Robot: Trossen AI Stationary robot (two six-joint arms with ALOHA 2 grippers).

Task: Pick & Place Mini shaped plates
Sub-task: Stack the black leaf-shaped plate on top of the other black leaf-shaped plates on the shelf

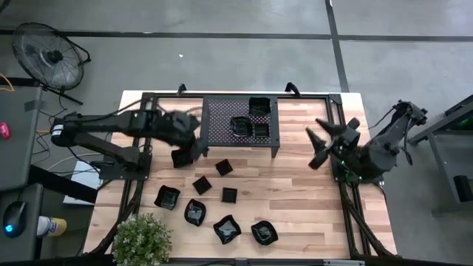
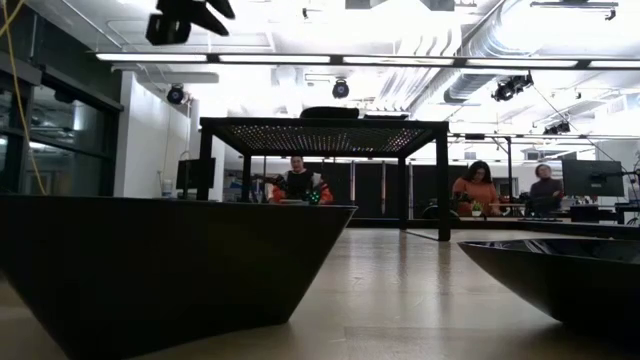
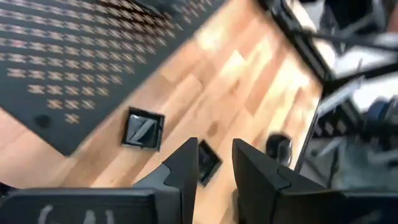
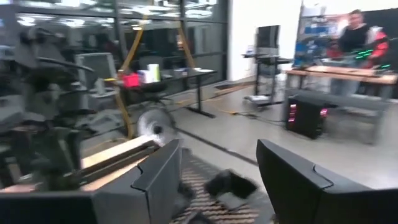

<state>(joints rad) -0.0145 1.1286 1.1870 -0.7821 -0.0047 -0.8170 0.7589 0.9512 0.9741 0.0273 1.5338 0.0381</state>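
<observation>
While the left gripper [image 1: 194, 148] hung just off the rack's [image 1: 222, 122] near-left corner with its fingers narrowly parted and nothing visibly between them, the mini shaped plates [image 1: 214, 203] lay scattered on the table's near half, three more resting on the rack. To pick cleanly, it probably needed to settle squarely over one rim before closing. The right gripper [image 1: 319, 144] was moving high at the right, fingers wide and empty.

Grey concrete floor [image 1: 244, 18] crossed by dark lines around the wooden table [image 1: 295, 214], round floor fan [image 1: 46, 55] off its far left corner; beyond the table, ceiling strip lights [image 2: 330, 58], desks with seated people [image 2: 478, 190].
</observation>
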